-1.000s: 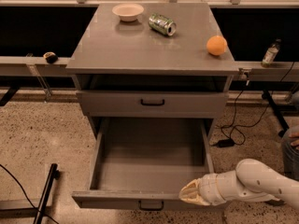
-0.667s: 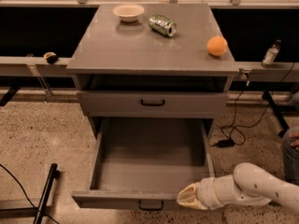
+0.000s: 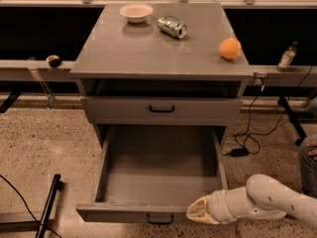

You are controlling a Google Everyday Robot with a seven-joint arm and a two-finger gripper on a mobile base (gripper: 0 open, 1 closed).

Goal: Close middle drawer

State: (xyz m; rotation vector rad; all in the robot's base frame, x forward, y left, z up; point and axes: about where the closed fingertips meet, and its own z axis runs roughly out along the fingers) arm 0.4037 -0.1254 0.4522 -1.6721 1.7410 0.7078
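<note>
The middle drawer [image 3: 159, 168] is pulled far out of the grey cabinet [image 3: 148, 48]. Its long plain tray holds nothing. Its low front panel [image 3: 124, 213] with a small black handle [image 3: 160, 218] is near the bottom edge of the view. My gripper [image 3: 198, 213], cream-coloured on a white arm [image 3: 267, 200], comes in from the right. It sits against the right end of that front panel, just right of the handle. The taller-fronted drawer [image 3: 162, 109] above is shut.
On the cabinet top stand a white bowl [image 3: 136, 11], a lying can [image 3: 172, 26] and an orange [image 3: 230, 48]. A bottle [image 3: 287, 56] stands on the rail at right. Cables [image 3: 247, 143] lie on the floor at right, a black stand leg [image 3: 49, 202] at left.
My gripper has shifted slightly left and down along the drawer's front panel. The drawer has not visibly moved.
</note>
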